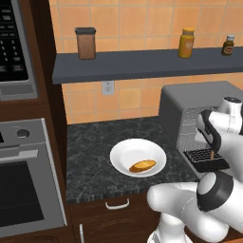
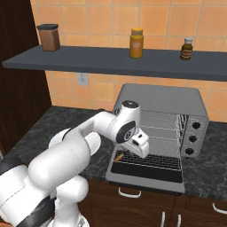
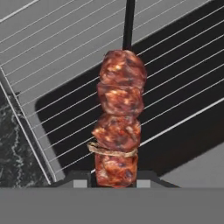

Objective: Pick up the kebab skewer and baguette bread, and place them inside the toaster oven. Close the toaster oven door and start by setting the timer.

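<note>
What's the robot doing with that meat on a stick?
The robot's tool is holding the kebab skewer over the wire rack of the toaster oven, whose door is folded down open. The baguette bread is still waiting on the white plate on the counter, so it hasn't gone in yet.

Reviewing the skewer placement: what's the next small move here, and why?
Probably ease the skewer deeper over the rack before letting go. The gripper is shut on its lower end, and it hangs at the rack's front edge above the open door of the toaster oven. The bread waits on its plate.
</note>
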You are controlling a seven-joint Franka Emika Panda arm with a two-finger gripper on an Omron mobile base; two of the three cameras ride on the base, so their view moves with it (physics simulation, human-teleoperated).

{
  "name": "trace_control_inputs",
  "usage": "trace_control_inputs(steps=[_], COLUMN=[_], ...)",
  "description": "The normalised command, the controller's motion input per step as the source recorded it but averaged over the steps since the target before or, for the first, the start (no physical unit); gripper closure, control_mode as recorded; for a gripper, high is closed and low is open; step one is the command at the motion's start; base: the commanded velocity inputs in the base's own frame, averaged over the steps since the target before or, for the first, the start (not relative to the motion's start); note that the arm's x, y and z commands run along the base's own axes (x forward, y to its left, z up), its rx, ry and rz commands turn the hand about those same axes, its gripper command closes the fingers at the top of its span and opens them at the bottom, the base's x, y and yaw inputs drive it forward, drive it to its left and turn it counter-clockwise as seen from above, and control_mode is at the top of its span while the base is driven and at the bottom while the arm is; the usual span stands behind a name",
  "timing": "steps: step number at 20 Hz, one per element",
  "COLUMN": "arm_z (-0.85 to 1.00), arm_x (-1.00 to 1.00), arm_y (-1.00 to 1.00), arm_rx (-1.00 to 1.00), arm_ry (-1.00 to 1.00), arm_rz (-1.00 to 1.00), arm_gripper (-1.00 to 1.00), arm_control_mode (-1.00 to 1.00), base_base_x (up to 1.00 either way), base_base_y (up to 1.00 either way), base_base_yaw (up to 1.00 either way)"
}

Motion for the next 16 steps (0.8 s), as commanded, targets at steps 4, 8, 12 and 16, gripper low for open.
trace_control_inputs(steps=[4,8,12,16], arm_z=[-0.20,-0.08,-0.10,-0.01], arm_x=[0.23,0.31,0.29,0.26], arm_y=[0.00,-0.04,-0.02,-0.02], arm_rx=[0.04,0.00,0.00,0.03], arm_ry=[-0.15,-0.11,-0.02,0.00], arm_rz=[-0.25,-0.20,-0.21,-0.21], arm_gripper=[1.00,1.00,1.00,1.00], arm_control_mode=[-1.00,-1.00,-1.00,-1.00], base_base_x=[0.00,0.00,0.00,0.00], base_base_y=[0.00,0.00,0.00,0.00], base_base_yaw=[0.00,0.00,0.00,0.00])
